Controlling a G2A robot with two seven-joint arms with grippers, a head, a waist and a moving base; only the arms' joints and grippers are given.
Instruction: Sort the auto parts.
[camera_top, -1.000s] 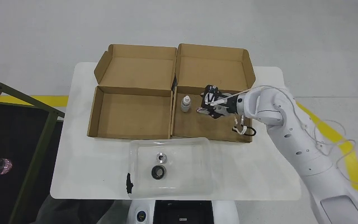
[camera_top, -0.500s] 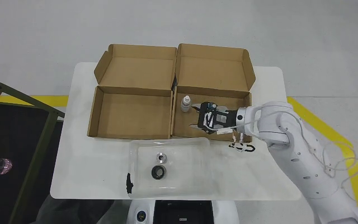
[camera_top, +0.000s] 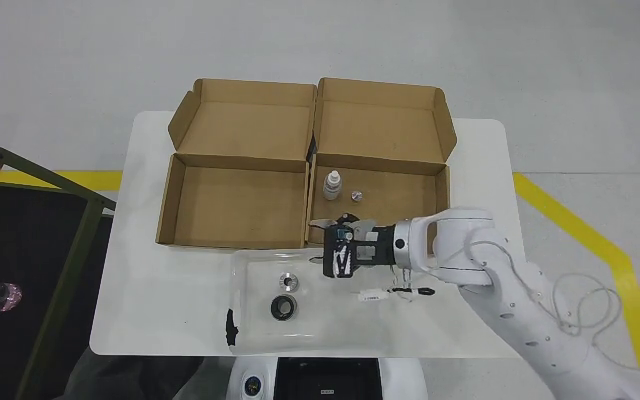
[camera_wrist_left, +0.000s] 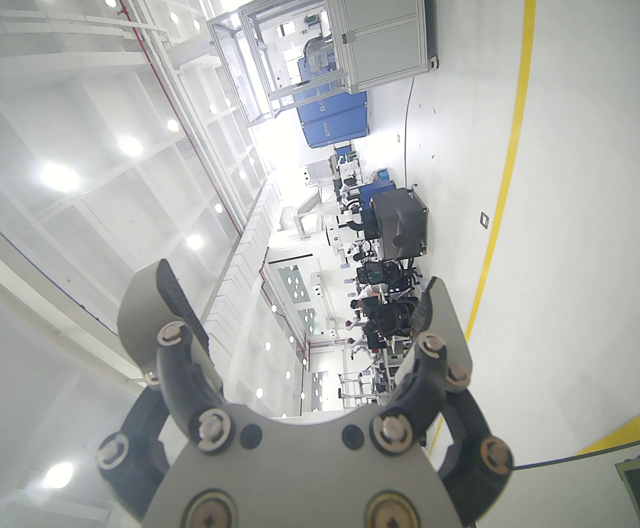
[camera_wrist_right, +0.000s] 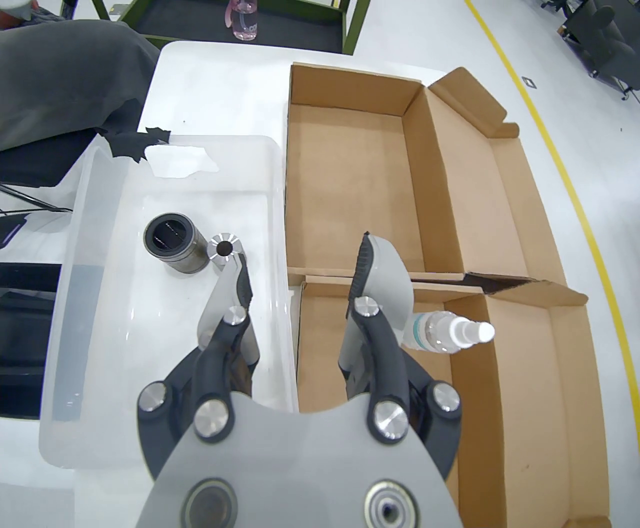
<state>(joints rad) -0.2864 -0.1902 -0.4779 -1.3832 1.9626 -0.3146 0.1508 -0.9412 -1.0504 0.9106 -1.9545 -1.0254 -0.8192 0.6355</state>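
Two parts are in the clear bin (camera_top: 243, 300) - a black bearing (camera_top: 285, 308) standing on end, and a small silver collet (camera_top: 289, 281) just beside it on the side nearer the boxes. From the right wrist view those two look about touching, can't say for sure.

A small spray bottle (camera_top: 331, 185) stands upright in one cardboard box (camera_top: 400, 210), near the wall it shares with the other box (camera_top: 235, 205). There's also a tiny silver bit (camera_top: 357, 192) on the floor of the bottle's box, near the bottle, too small to make out.

The right gripper (camera_top: 338, 250) hangs over the spot where the bin's far rim meets the bottle's box - one finger above the bin, the other above the cardboard. Its claw is about half open with nothing in it.

The left gripper (camera_wrist_left: 300, 280) points roughly level across the hall, also spread apart and holding nothing.

Everything sits on a white table (camera_top: 140, 250).
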